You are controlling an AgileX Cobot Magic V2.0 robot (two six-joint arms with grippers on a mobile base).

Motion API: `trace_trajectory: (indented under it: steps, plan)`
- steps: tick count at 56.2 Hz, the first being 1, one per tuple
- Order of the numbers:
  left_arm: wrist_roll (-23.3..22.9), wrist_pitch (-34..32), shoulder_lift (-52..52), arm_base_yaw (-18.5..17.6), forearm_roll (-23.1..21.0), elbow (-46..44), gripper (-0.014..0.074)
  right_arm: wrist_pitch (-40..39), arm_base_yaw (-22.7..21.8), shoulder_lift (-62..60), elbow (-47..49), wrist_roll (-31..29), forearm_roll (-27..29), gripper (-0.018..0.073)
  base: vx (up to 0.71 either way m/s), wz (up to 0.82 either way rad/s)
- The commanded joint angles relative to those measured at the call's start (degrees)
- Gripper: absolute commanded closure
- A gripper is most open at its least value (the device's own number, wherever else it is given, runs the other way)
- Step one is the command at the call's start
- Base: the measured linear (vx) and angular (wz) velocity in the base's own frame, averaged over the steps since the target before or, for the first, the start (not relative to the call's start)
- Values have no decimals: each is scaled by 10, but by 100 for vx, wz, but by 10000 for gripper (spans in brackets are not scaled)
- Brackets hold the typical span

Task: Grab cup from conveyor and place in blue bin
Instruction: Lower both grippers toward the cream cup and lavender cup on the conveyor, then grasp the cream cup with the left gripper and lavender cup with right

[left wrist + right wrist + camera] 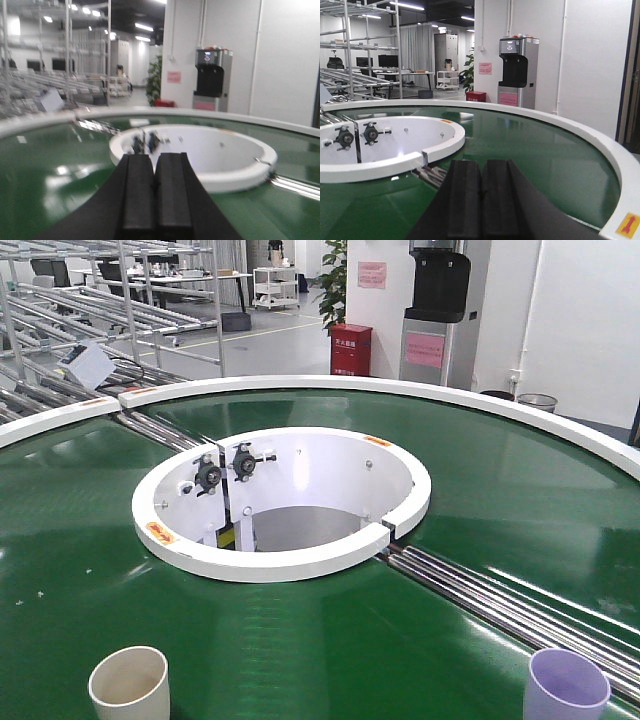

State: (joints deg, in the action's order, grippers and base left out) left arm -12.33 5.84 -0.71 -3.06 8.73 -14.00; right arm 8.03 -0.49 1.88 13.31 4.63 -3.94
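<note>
Exterior front-facing view shows the ring-shaped conveyor (330, 640) with its glossy dark green belt. Two plastic cups stand upright at the belt's near edge, well apart: a cream cup (129, 688) near left and a pale lilac cup (565, 690) near right. Steel rollers (500, 600) run from the white round central well (290, 562) toward the lilac cup. The wrist views show the left gripper (154, 167) and right gripper (481, 172) over the belt, black fingers clenched together on nothing.

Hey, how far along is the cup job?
Nothing looks done: the cream cup and the lavender cup both stand on the conveyor. Nothing in hand: the left gripper and the right gripper are shut and empty. Remaining: grab a cup and bin it; the blue bin is out of view.
</note>
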Motion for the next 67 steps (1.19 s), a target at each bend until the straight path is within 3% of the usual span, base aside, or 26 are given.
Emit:
trace_trajectory:
  steps: [1,11,20,27,35,48,56,67]
  plan:
    - [47,20,35,0,21,-102,596,38,0,55,95,0,-4,568,0,0]
    - [54,94,159,0,23,-204,596,72,0,173,181,0,-4,568,0,0]
    - [54,113,245,0,23,-208,587,71,0,247,184,0,-4,561,0,0]
    - [54,161,303,0,23,-208,529,68,0,287,184,0,-4,536,0,0]
    - [54,193,348,0,23,-208,387,69,0,317,184,0,-11,450,0,0]
    - [51,194,411,0,21,-207,148,69,0,353,184,0,-27,188,0,0]
    - [51,177,454,-2,-10,-209,120,65,0,358,181,0,-29,84,0,0]
    - [93,181,559,-13,-58,-276,120,65,0,358,180,0,-29,76,0,0]
